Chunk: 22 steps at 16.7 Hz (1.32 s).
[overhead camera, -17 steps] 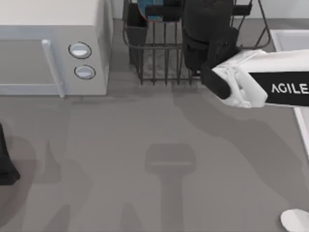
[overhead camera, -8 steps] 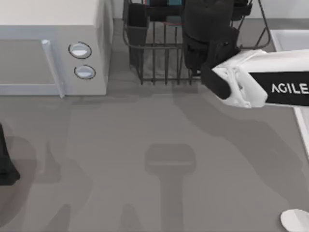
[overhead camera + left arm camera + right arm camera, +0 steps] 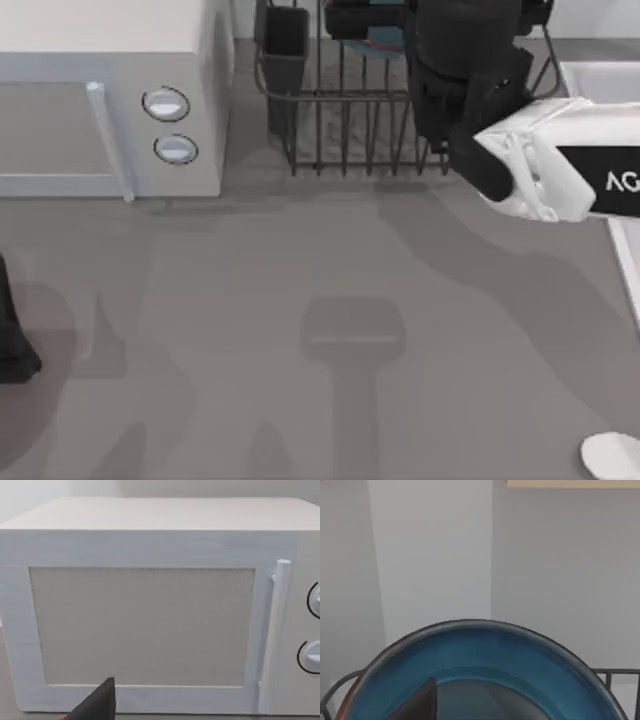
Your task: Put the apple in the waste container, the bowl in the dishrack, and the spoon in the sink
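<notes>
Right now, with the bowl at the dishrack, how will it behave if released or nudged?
The bowl looks rigid and glossy, so probably slippery. Its round rim, seemingly on edge among the dishrack bars, could let it roll or tip. Likely fragile if ceramic.

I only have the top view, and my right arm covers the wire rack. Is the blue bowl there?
Observer: Yes. The right wrist view has the round deep blue bowl close before the camera, with the dark wire dishrack showing past its rim.
Operator: What colour is its outside?
Observer: Reddish-brown, glimpsed at one edge.
Operator: What does the left wrist camera face?
Observer: The closed door of the white microwave.
</notes>
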Each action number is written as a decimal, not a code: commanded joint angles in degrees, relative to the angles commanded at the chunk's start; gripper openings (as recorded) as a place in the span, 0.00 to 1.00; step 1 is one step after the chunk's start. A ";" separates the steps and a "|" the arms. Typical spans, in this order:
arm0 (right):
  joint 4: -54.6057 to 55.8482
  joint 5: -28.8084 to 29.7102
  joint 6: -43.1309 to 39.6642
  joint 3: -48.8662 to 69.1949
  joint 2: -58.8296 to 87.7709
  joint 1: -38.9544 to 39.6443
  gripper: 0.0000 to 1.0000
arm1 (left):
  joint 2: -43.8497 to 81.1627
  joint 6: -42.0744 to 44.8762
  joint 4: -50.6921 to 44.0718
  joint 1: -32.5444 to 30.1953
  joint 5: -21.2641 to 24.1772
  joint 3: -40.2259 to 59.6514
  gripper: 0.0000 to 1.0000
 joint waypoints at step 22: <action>-37.56 -35.02 -1.33 -70.96 -110.09 -33.58 1.00 | 0.00 0.00 0.00 0.00 0.00 0.00 1.00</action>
